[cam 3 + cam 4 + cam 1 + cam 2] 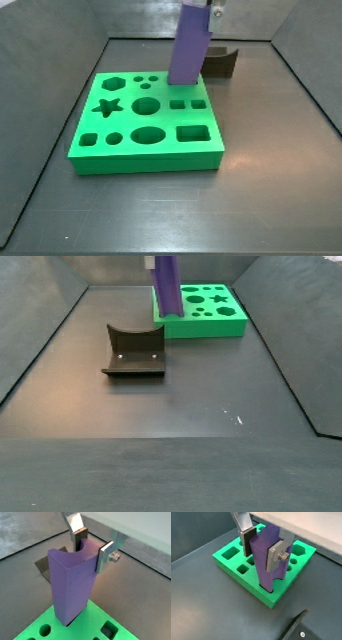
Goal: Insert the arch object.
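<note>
1 purple grooved arch object [72,587], gripper [92,548] at top.

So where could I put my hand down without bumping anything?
The wide floor past the fixture, away from the green board, is bare, and so is the floor on the board's opposite side. It's crowded at the board's corner nearest the fixture, where the gripper clamps the purple bar in its fingers.

1. The dark grey floor [201,416] fills the lower frame in both side views.
2. The green board [214,318] lies flat on it, upper right.
3. The fixture [134,353] stands on it, left of centre and apart from the board.
4. The gripper [263,546] clasps the purple bar [264,562] above the board.
</note>
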You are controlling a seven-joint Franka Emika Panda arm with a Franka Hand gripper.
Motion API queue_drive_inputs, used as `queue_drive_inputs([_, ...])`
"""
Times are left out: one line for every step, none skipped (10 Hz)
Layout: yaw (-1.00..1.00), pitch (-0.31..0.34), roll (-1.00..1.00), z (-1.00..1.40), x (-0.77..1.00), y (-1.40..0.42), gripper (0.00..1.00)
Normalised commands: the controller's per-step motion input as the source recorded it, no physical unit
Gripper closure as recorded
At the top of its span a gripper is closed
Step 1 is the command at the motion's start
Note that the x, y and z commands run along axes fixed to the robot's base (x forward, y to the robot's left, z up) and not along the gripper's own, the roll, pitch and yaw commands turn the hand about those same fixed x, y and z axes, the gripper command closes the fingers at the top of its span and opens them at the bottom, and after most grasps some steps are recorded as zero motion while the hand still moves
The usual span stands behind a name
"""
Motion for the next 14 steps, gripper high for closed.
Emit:
queue_drive_inputs([0.14, -0.319, -0.02, 0.01, -0.18, 0.0, 1.0])
queue_drive_inputs([0.24, -0.194, 0.0, 0.0, 0.0, 0.0, 1.0])
queue_drive_inputs([0.39, -0.217, 0.01, -0.03, -0.12, 0.0, 1.0])
queue_drive_inputs([0.55, -0.279, 0.0, -0.07, -0.14, 0.0, 1.0])
queue_drive_inputs([0.56, -0.26, 0.03, -0.03, -0.03, -0.02, 1.0])
queue_drive_inputs([0.44, -0.169, 0.08, 0.0, 0.0, -0.14, 1.0])
queue_drive_inputs([0.32, -0.033, 0.12, 0.08, 0.02, -0.13, 1.0])
queue_drive_inputs([0.38, -0.121, 0.1, 0.0, 0.0, -0.1, 1.0])
queue_drive_inputs([0.39, -0.179, 0.13, 0.0, 0.0, -0.12, 1.0])
queue_drive_inputs([0.09, -0.161, 0.12, -0.05, -0.09, -0.18, 1.0])
queue_drive_inputs([-0.02, -0.171, 0.05, -0.17, -0.08, -0.16, 1.0])
queue_drive_inputs([-0.19, -0.093, 0.07, -0.15, 0.0, -0.14, 1.0])
queue_drive_inputs([-0.23, -0.031, 0.12, -0.13, 0.0, -0.11, 1.0])
queue_drive_inputs([-0.07, -0.076, 0.11, -0.14, -0.04, -0.05, 1.0])
